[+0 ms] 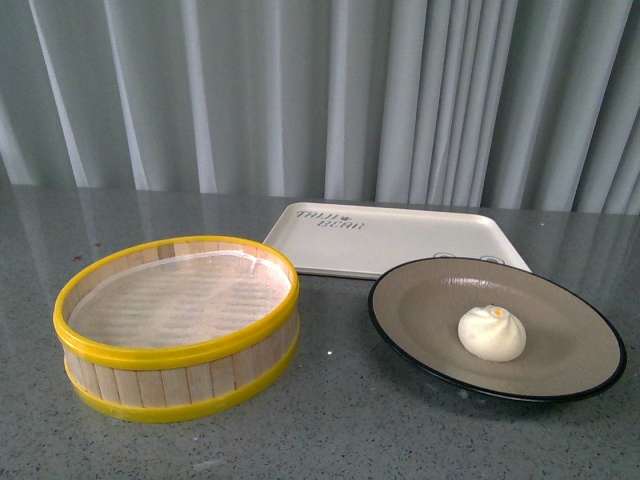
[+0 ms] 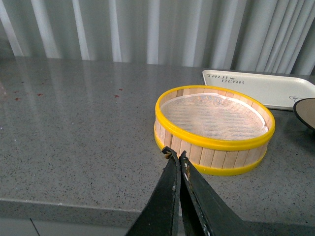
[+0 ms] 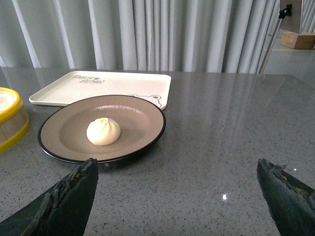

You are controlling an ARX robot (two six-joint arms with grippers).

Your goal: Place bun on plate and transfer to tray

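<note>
The bun: where is it found?

It is seen lying on the plate, close to the middle of the taupe inside, with its pleated top and yellowish dot turned upward. Nothing else is touched by it.

And how is the plate placed?

It is set flat on the grey speckled surface, at the near right. The tray is laid just behind it, further off. The tray's near edge is overlapped by the plate's far rim in the front view, but whether the two are in contact cannot be told. Dark lettering is printed in the tray's far left corner.

What is seen to the left?

A yellow-rimmed steamer basket is stood at the near left, beside the plate and apart from it. A pale lining is seen inside it.

How are the hands held?

The left hand is shown pressed together, with nothing caught between its fingers, and is held on the near side of the basket, apart from it. The right hand is shown spread wide, with nothing gripped. The plate is seen beyond it, towards the finger in the lower left of that picture, and is not touched by it.

What is shown behind?

Pale grey curtains are hung along the far edge of the surface.
</note>
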